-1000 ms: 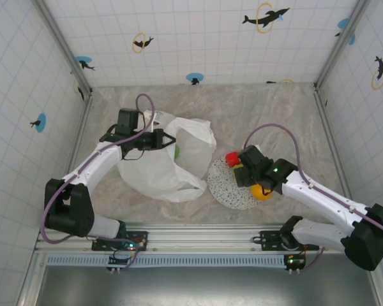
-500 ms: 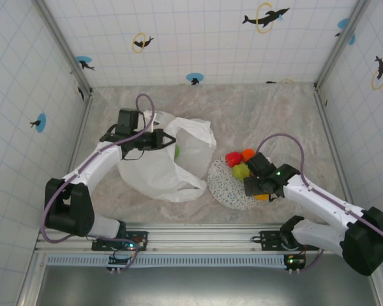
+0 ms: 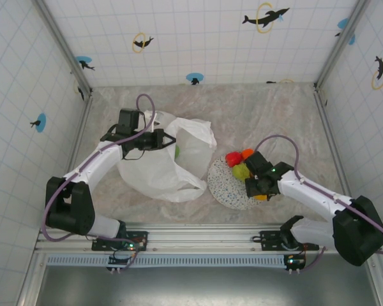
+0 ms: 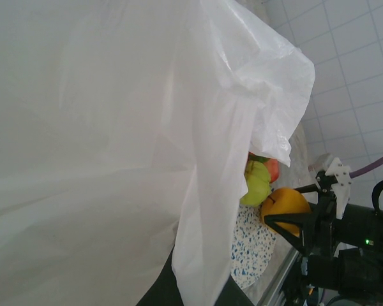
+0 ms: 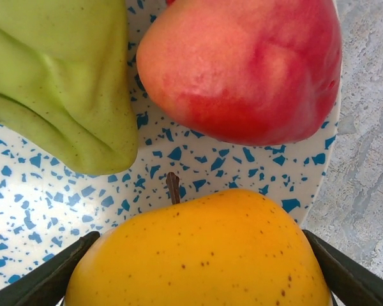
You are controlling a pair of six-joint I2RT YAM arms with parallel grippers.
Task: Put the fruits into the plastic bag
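Fruit (image 5: 198,255), yellow-orange, between the right fingers (image 5: 357,284), on the speckled plate (image 5: 51,191).

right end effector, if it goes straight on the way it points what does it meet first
The yellow fruit, already between the right end effector's fingers. Just beyond it on the plate lie a red fruit and a green one; how far is unclear.

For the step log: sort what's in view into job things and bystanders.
Job: translucent white plastic bag; yellow-orange stemmed toy fruit; glossy red toy fruit; green pear-shaped toy fruit.
Bystanders: round blue-speckled white plate under the fruits; dolphin stickers on the tiled walls.
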